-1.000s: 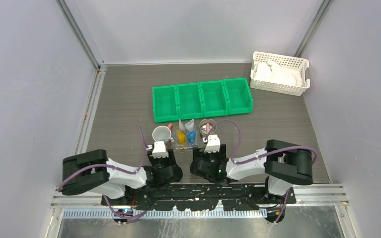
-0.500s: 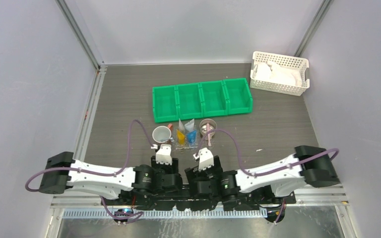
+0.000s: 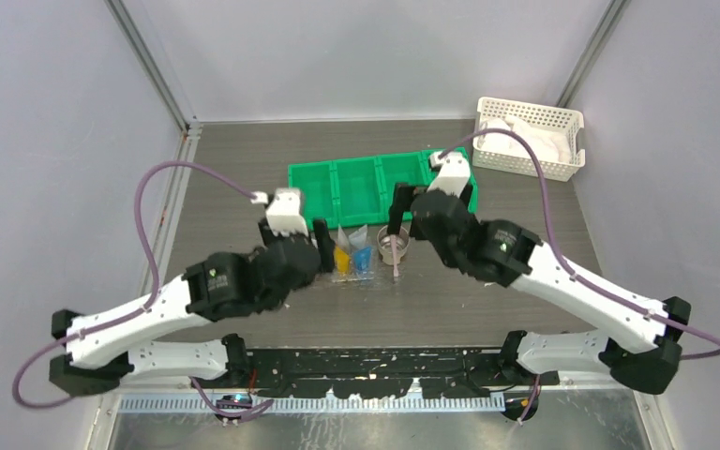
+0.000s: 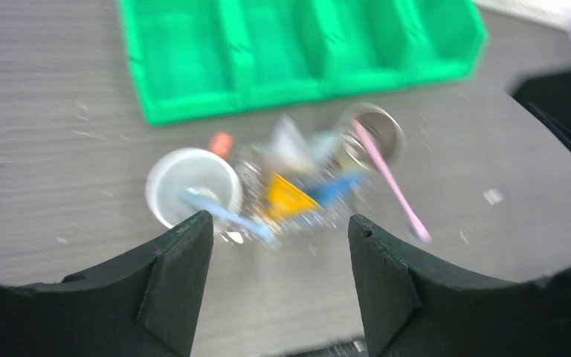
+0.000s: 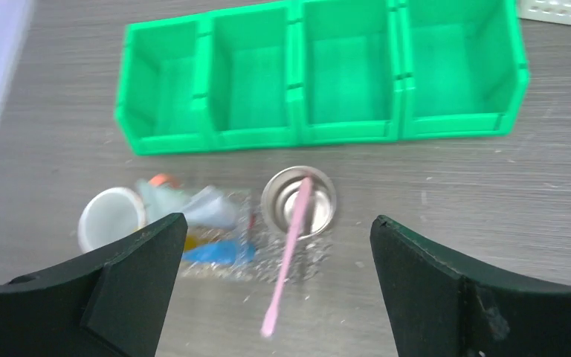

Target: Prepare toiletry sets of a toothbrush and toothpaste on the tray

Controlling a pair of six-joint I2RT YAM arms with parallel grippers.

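Both arms have lifted off the near edge since a second ago and now hang over the surface (image 3: 225, 178). Left claw (image 4: 279, 230): jaws apart, nothing between them, above the white cup (image 4: 193, 186). Just right of the cup lies the tray (image 5: 314, 256), carrying yellow-orange toothpaste (image 4: 290, 197) and blue toothpaste (image 4: 338, 186). Next right, steel cup (image 5: 299, 197); pink toothbrush (image 5: 290, 245) leans out of it across the tray's right side. Right claw (image 5: 275, 223): jaws wide apart, empty. Green bin (image 3: 380, 183) behind; white basket (image 3: 528, 139) far right.
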